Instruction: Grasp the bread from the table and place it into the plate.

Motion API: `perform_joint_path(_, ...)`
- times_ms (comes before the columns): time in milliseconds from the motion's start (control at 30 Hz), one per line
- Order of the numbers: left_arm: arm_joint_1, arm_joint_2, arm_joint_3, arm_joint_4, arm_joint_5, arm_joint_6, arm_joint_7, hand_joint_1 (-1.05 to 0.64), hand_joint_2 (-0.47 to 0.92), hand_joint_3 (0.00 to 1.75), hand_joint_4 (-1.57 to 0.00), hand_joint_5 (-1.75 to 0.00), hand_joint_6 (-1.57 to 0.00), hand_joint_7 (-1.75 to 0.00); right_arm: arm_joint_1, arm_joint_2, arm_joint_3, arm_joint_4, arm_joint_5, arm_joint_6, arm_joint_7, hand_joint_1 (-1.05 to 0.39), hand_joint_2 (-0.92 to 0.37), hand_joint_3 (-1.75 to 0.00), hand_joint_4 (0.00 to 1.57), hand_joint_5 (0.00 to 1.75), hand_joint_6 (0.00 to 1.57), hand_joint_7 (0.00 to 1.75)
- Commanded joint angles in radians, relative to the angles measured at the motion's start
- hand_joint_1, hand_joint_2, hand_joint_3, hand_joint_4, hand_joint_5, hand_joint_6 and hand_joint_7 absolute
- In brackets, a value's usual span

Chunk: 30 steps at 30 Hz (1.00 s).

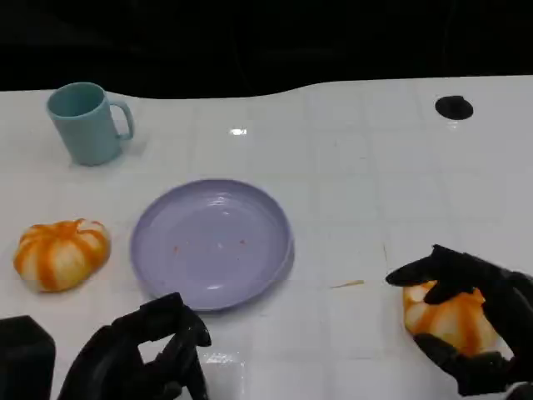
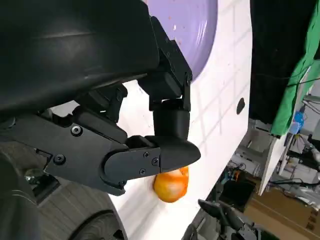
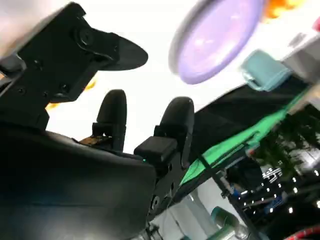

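There are two breads: one bread (image 1: 62, 253) sits on the left and another bread (image 1: 452, 321) is on the right. There is one purple plate (image 1: 211, 242), one blue cup (image 1: 87, 123), and one small black dot (image 1: 454, 107) on the white table (image 1: 350, 183).

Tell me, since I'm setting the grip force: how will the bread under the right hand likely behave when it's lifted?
The bread looks rounded and puffy, so it is probably light and soft, and may dent under a hard squeeze. Its domed, glossy top could slip or roll if released early. The right hand is still open over it; closing around it should steady it.
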Motion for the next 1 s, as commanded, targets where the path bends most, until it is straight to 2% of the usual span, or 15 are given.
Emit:
perform_joint_path(33,0.008,0.010,0.007,-0.011,-0.004,0.004,0.001,-0.58,0.79,0.56,-0.83,-1.75,-0.79,-1.47,-0.004,-0.062,-0.023,-0.084,-0.096,0.060,0.021,-0.32,-0.56,-0.50,0.33,0.87,0.50,0.35)
perform_joint_path(100,0.009,0.010,0.007,-0.012,-0.005,0.003,0.000,-0.58,0.79,0.57,-0.83,-1.75,-0.79,-1.46,-0.004,-0.106,-0.021,-0.123,-0.169,0.088,0.057,-0.35,-0.63,-0.36,0.33,0.77,0.52,0.26)
perform_joint_path(167,0.009,0.009,0.008,-0.012,-0.006,0.003,0.000,-0.58,0.79,0.56,-0.83,-1.75,-0.79,-1.46,-0.004,-0.142,-0.017,-0.171,-0.225,0.127,0.115,-0.41,-0.73,-0.20,0.24,0.69,0.48,0.15)
perform_joint_path(267,0.008,0.009,0.008,-0.011,-0.006,0.004,0.000,-0.58,0.79,0.56,-0.83,-1.75,-0.79,-1.46,-0.005,-0.167,-0.010,-0.230,-0.284,0.179,0.182,-0.43,-0.77,-0.08,0.17,0.67,0.45,0.08)
perform_joint_path(600,0.005,0.006,0.004,-0.006,-0.005,-0.003,-0.006,-0.58,0.81,0.54,-0.83,-1.75,-0.79,-1.46,-0.013,-0.201,0.025,-0.273,-0.441,0.233,0.282,-0.42,-0.73,0.00,0.13,0.55,0.45,0.03)
perform_joint_path(733,0.005,0.002,0.008,-0.005,-0.014,-0.001,-0.009,-0.59,0.81,0.52,-0.83,-1.75,-0.79,-1.45,-0.029,-0.202,0.046,-0.242,-0.475,0.239,0.297,-0.43,-0.71,0.00,0.16,0.49,0.44,0.01)
perform_joint_path(833,0.005,0.000,0.008,-0.008,-0.018,0.002,-0.009,-0.59,0.82,0.50,-0.83,-1.75,-0.79,-1.44,-0.043,-0.202,0.063,-0.210,-0.492,0.237,0.295,-0.43,-0.70,0.00,0.23,0.38,0.45,0.00)
perform_joint_path(1000,0.006,0.000,0.006,-0.011,-0.018,0.004,-0.005,-0.59,0.82,0.49,-0.82,-1.75,-0.80,-1.43,-0.076,-0.206,0.097,-0.149,-0.531,0.243,0.301,-0.43,-0.71,-0.01,0.25,0.31,0.43,0.00)
